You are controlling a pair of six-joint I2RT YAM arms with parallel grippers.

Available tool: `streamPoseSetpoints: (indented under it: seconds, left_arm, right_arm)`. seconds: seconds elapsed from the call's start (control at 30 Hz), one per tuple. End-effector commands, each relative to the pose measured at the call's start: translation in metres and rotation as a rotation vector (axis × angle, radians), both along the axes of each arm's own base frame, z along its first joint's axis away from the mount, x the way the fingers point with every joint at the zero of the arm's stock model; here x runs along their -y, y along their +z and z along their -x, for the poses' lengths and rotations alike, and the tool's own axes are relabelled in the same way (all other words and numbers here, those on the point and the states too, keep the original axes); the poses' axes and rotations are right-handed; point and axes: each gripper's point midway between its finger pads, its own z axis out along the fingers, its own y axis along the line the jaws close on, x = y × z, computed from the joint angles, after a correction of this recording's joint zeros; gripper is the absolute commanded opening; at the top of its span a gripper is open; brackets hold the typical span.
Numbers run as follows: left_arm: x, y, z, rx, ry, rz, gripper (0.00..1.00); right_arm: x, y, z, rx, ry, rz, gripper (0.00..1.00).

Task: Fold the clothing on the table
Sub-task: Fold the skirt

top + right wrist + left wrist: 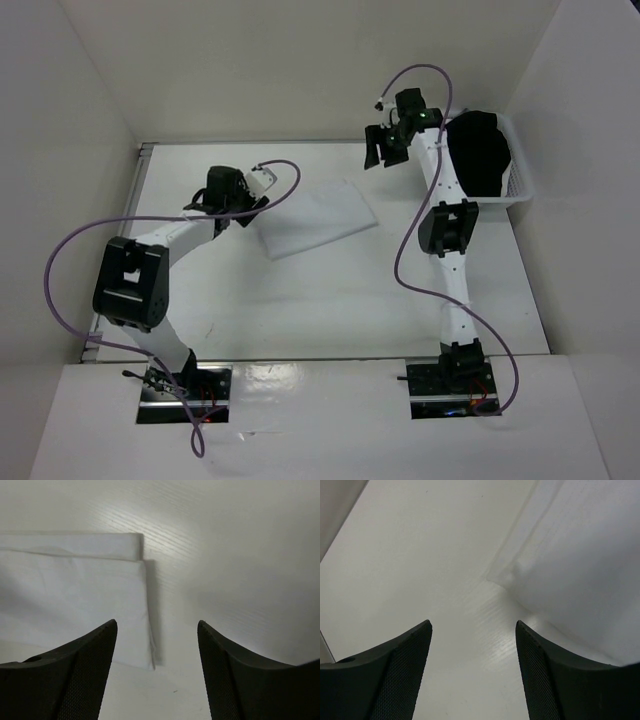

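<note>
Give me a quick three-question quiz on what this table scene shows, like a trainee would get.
1. True or false: the left gripper is clamped on the clothing.
2. Where is the black garment? A under the clothing; B in the white basket; C in the left gripper.
3. Fill in: the right gripper has its jaws ____.
Key: 1 false, the left gripper is open and empty; 2 B; 3 open.
</note>
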Motion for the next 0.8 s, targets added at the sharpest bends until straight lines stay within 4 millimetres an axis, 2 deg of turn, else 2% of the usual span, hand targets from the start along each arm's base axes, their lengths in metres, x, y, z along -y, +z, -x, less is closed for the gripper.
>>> streamPoseSetpoints:
  seconds: [0.0,0.03,0.07,0.1,0.17,0.2,0.23,0.27,0.3,0.33,0.37,0.4,0.47,0.53,0.6,0.63,0.67,0.73,0.77]
  left_arm:
    - [-0.009,0.036,0.012,0.052,0.042,0.074,0.75]
    - [-0.016,0.053,0.015,0.082,0.061,0.089,0.77]
    - [-0.016,0.055,0.023,0.061,0.073,0.103,0.8]
    - [-0.021,0.075,0.027,0.091,0.089,0.119,0.81]
    - [-0.025,0.093,0.035,0.089,0.116,0.159,0.85]
    - [-0.032,0.113,0.04,0.123,0.137,0.178,0.91]
    - [-0.038,0.123,0.044,0.131,0.157,0.192,0.94]
    - [-0.041,0.127,0.052,0.111,0.186,0.218,0.98]
    - [-0.039,0.146,0.057,0.135,0.177,0.243,1.0]
    - [-0.041,0.152,0.061,0.131,0.185,0.26,1.0]
    - [-0.043,0.147,0.067,0.087,0.199,0.28,1.0]
    - [-0.038,0.157,0.07,0.087,0.178,0.303,1.0]
    - [-0.033,0.145,0.073,0.026,0.176,0.323,1.0]
    - [-0.028,0.134,0.07,-0.009,0.159,0.331,1.0]
    - [-0.018,0.108,0.067,-0.083,0.134,0.335,1.0]
    - [-0.013,0.103,0.062,-0.084,0.117,0.326,1.0]
    - [-0.01,0.082,0.058,-0.136,0.111,0.328,1.0]
    - [0.005,0.07,0.052,-0.19,0.053,0.366,1.0]
    - [0.004,0.048,0.046,-0.246,0.061,0.371,1.0]
  right_arm:
    - [-0.008,0.022,0.032,-0.053,0.07,-0.023,0.72]
    - [-0.014,0.024,0.036,-0.054,0.083,-0.023,0.73]
    - [-0.016,0.014,0.045,-0.092,0.096,-0.004,0.74]
    - [-0.014,0.026,0.049,-0.077,0.105,0.0,0.74]
    - [-0.025,0.019,0.065,-0.119,0.141,0.012,0.75]
    - [-0.023,0.032,0.071,-0.102,0.148,0.014,0.75]
    - [-0.027,0.02,0.079,-0.133,0.159,0.019,0.75]
    - [-0.026,0.02,0.082,-0.132,0.159,0.019,0.75]
    - [-0.03,0.019,0.087,-0.118,0.166,0.027,0.77]
    - [-0.026,0.021,0.091,-0.067,0.149,0.032,0.79]
    - [-0.023,0.02,0.093,-0.028,0.136,0.067,0.82]
    - [-0.026,0.022,0.097,0.004,0.138,0.08,0.84]
    - [-0.025,0.024,0.11,0.052,0.137,0.084,0.85]
    - [-0.021,0.015,0.122,0.032,0.138,0.088,0.85]
    - [-0.021,0.008,0.131,0.007,0.144,0.085,0.85]
    - [-0.019,0.001,0.137,-0.008,0.145,0.088,0.85]
    - [-0.018,-0.004,0.139,-0.016,0.145,0.09,0.85]
    - [-0.015,-0.004,0.147,-0.022,0.141,0.099,0.85]
    - [-0.013,-0.007,0.146,-0.019,0.134,0.109,0.85]
